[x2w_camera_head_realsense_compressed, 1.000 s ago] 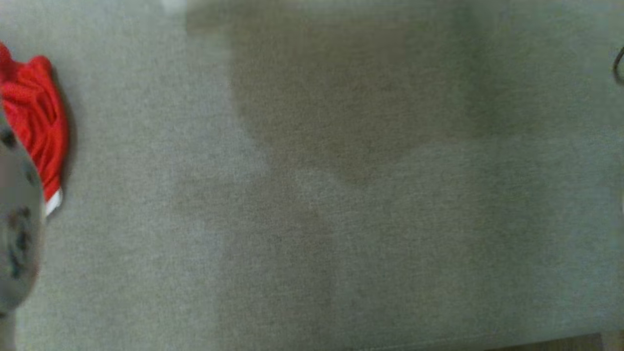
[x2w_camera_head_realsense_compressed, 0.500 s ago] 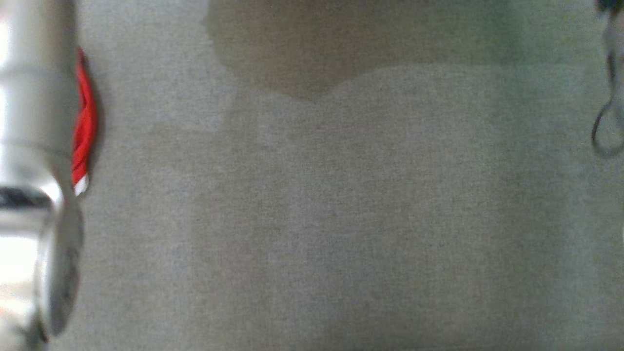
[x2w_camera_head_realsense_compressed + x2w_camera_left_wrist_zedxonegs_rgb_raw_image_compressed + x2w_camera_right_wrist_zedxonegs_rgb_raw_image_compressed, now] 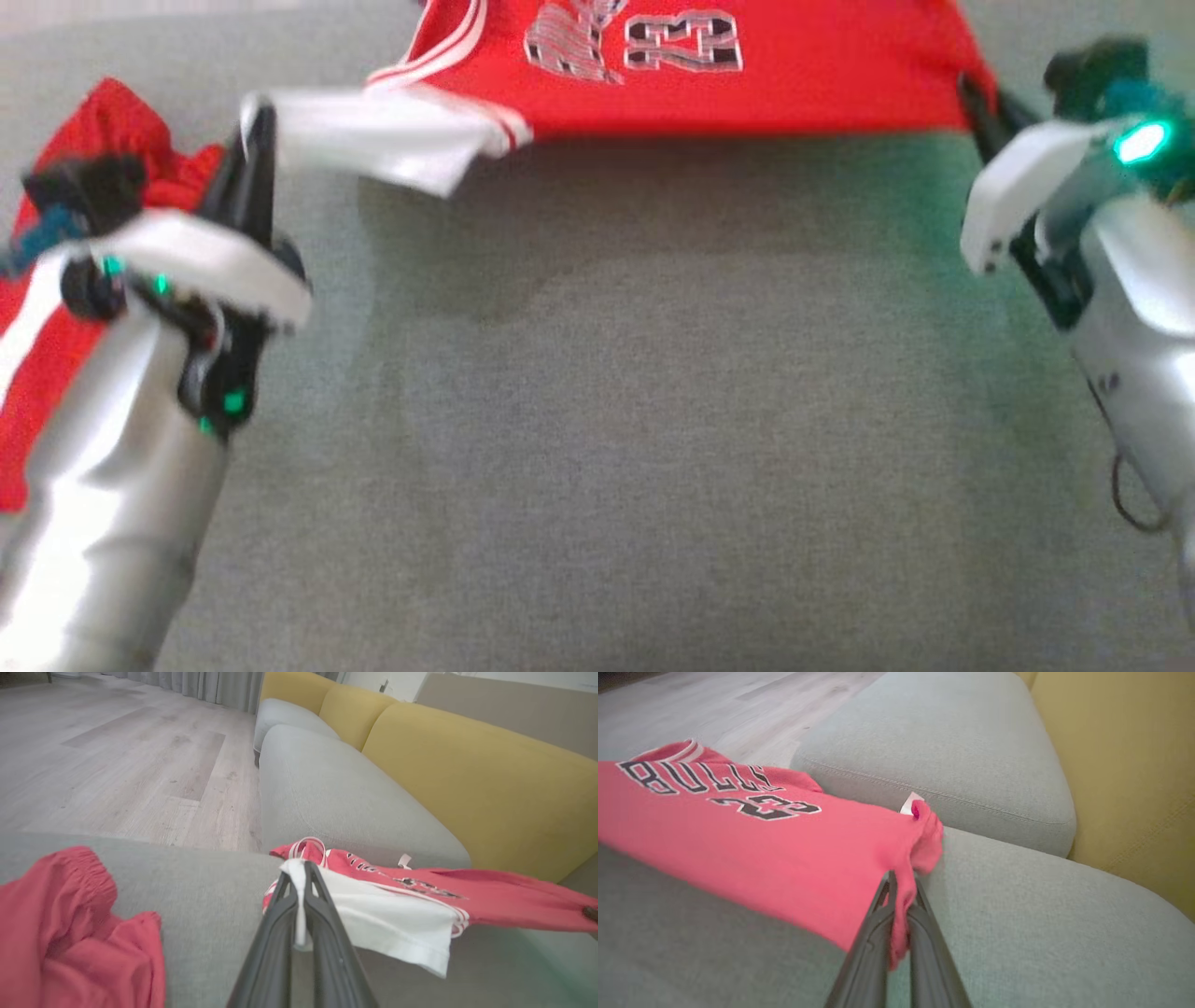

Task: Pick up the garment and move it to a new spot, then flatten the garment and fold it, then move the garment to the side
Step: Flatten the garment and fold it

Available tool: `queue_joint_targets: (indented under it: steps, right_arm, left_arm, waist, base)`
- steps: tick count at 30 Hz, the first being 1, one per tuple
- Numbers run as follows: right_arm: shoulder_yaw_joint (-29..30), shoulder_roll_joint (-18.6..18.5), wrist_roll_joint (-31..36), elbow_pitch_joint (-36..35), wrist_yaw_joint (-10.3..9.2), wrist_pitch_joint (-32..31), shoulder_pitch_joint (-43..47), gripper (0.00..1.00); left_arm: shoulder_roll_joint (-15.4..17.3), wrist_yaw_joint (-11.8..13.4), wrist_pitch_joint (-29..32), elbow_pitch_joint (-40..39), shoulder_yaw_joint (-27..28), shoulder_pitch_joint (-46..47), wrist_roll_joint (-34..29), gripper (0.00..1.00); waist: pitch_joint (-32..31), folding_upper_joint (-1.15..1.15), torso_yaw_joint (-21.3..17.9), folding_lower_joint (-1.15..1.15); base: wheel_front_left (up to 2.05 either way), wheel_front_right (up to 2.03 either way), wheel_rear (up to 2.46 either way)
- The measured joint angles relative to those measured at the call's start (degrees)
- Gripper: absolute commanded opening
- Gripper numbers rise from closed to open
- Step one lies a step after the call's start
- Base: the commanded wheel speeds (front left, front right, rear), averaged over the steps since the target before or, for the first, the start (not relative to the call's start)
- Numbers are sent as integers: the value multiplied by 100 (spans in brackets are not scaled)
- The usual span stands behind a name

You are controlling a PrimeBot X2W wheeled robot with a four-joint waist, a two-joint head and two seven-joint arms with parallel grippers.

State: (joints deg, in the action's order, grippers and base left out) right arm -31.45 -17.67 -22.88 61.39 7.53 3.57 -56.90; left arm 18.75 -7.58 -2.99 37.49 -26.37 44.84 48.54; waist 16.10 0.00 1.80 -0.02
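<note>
Left gripper (image 3: pixel 254 131) at left, fingers pointing up, pinched shut on garment (image 3: pixel 709 84). Right gripper (image 3: pixel 976 98) upper right, clamped likewise. Pale forearms (image 3: pixel 103 485) rise from lower corners.

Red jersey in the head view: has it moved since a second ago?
Yes: both claws hold it, and they have moved, though I cannot tell just which way: the whole view has shifted too, and the grey cushion gives no fixed mark. Now the jersey hangs stretched between the left claw and right claw.

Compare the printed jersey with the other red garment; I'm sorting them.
The jersey is stretched between the left gripper and right gripper; the other garment lies crumpled, unheld. The jersey bears lettering; the other garment shows a gathered band. Both are red.
</note>
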Motion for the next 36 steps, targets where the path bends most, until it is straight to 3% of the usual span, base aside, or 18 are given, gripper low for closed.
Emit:
queue_joint_targets:
  steps: [5,10,15,27,36]
  right_arm:
    - [-877,-502,-584,-682,0,-220,651,0]
    - [-1368,-1000,-1210,-1211,0,-371,1111,0]
    - [-1786,-1281,-1750,-1702,1,-471,1645,0]
    - [-2063,-1790,-2759,-2388,0,-1038,2669,0]
    - [-2187,-2305,-3152,-3171,0,-1518,3183,0]
  left_arm:
    - [322,0,156,-567,-233,-868,66,0]
    - [474,62,299,-1149,-360,-1471,132,0]
    - [677,379,343,-1767,-437,-2291,133,0]
    - [1118,862,563,-3019,-595,-3649,182,0]
    - [1418,1223,804,-3943,-787,-4570,182,0]
  waist:
    - [-349,0,21,0]
    - [-657,0,53,0]
    - [-1058,0,38,1]
    - [-1772,0,32,1]
    - [-1999,0,46,1]
  base:
    - [0,0,0]
    - [0,0,0]
    - [0,0,0]
    - [0,0,0]
    - [0,0,0]
